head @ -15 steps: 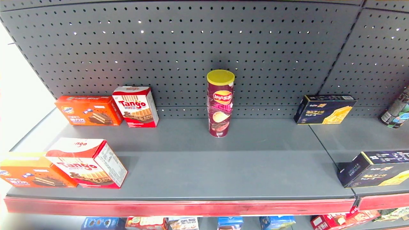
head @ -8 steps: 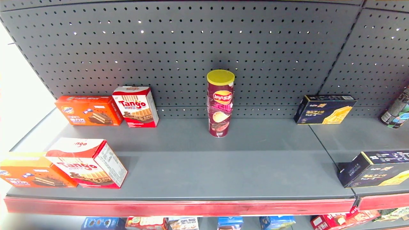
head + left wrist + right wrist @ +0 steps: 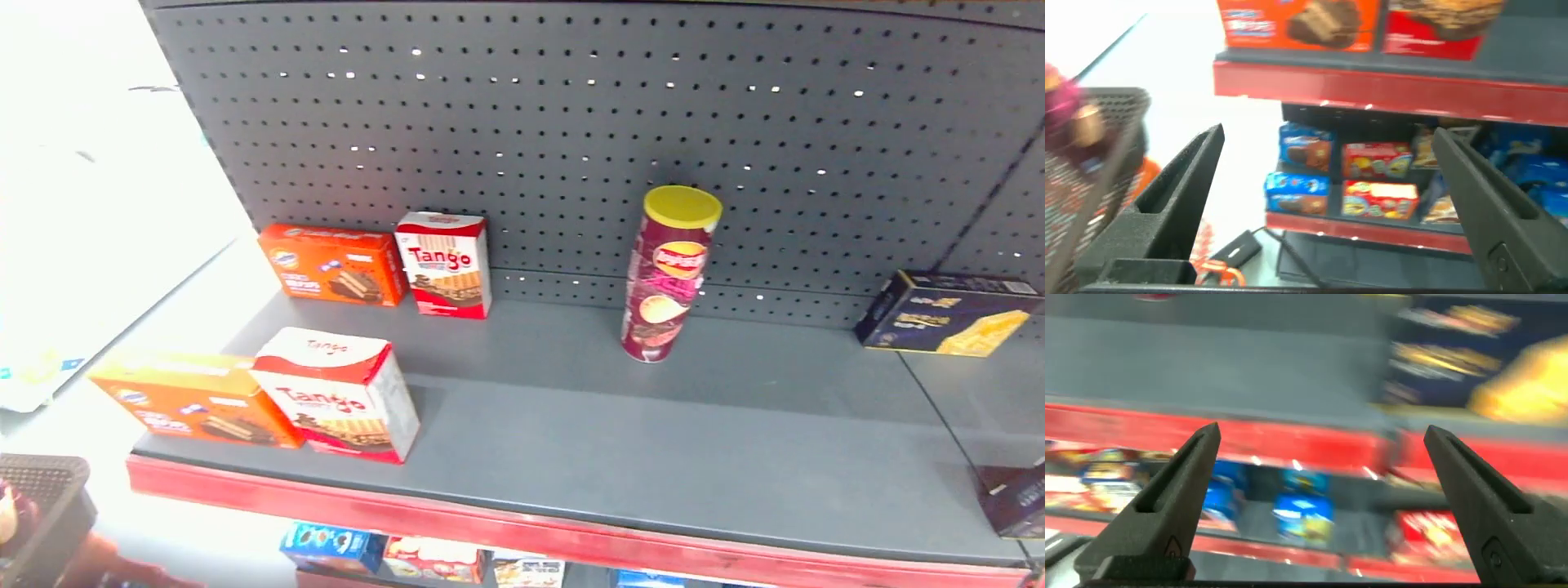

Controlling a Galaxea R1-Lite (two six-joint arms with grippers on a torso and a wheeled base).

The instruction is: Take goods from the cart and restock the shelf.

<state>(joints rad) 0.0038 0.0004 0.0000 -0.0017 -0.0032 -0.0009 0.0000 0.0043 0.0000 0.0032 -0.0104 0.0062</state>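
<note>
Currently both tools are empty. On the grey metal shelf (image 3: 653,441), a maroon cylindrical chip can with yellow lid (image 3: 669,273) stands upright near the perforated grey back panel (image 3: 571,122), well apart from the rest. Orange cardboard box (image 3: 335,265) sits just beside a red-and-white wafer box (image 3: 445,263) at back left, with a second such pair at the front left edge. Dark blue box with yellow print (image 3: 947,314) at back right.

Left tool (image 3: 1327,135): fingers spread wide, nothing between them. The black mesh cart basket (image 3: 1102,155) is near it, with something blurred and maroon inside.

Right tool (image 3: 1323,431): equally wide, facing the shelf's red front lip (image 3: 1249,429).
</note>
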